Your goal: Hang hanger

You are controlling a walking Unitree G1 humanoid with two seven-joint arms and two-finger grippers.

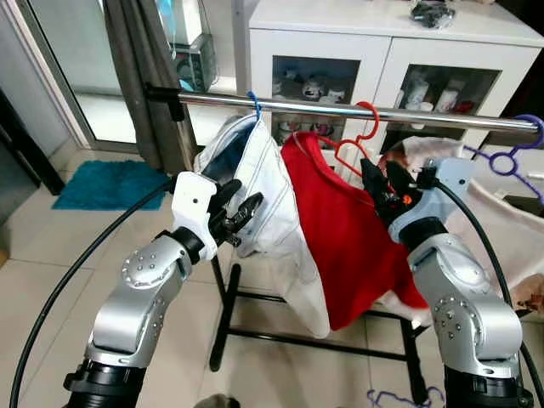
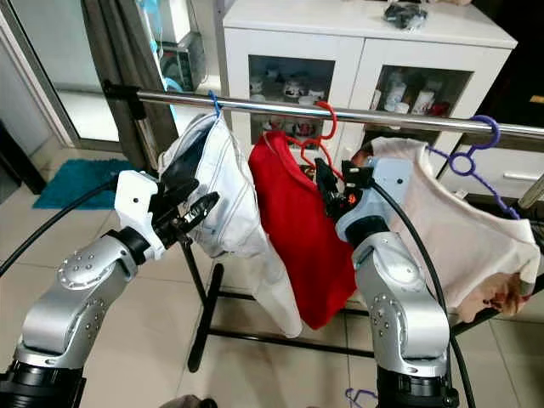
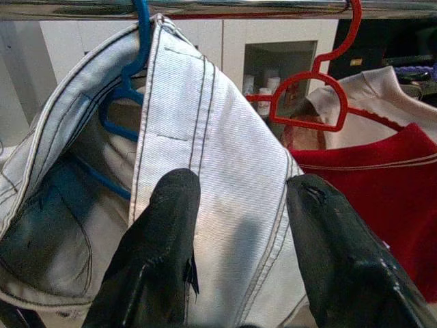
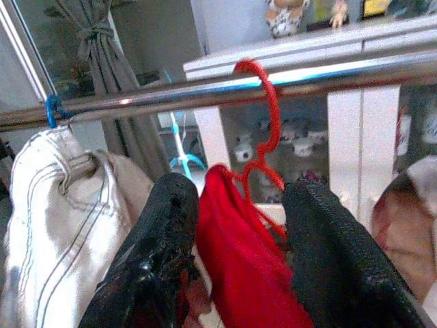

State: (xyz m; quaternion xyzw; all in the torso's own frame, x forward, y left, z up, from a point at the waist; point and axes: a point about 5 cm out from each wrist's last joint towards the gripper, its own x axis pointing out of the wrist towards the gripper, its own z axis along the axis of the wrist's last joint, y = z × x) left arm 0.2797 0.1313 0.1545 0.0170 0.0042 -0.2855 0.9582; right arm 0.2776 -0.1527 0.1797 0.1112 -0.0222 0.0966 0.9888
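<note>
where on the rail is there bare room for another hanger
Bare rail runs between the red hanger and the purple hanger. A shorter gap lies between the curtain and the blue hanger. It is crowded between the blue and red hangers.

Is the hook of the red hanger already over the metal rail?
Yes, the red hanger has its hook looped over the metal rail, with the right gripper open just below it.

bright daylight from glass door [image 1: 85,76] | glare on rail [image 4: 205,92] | right wrist view soft
</note>
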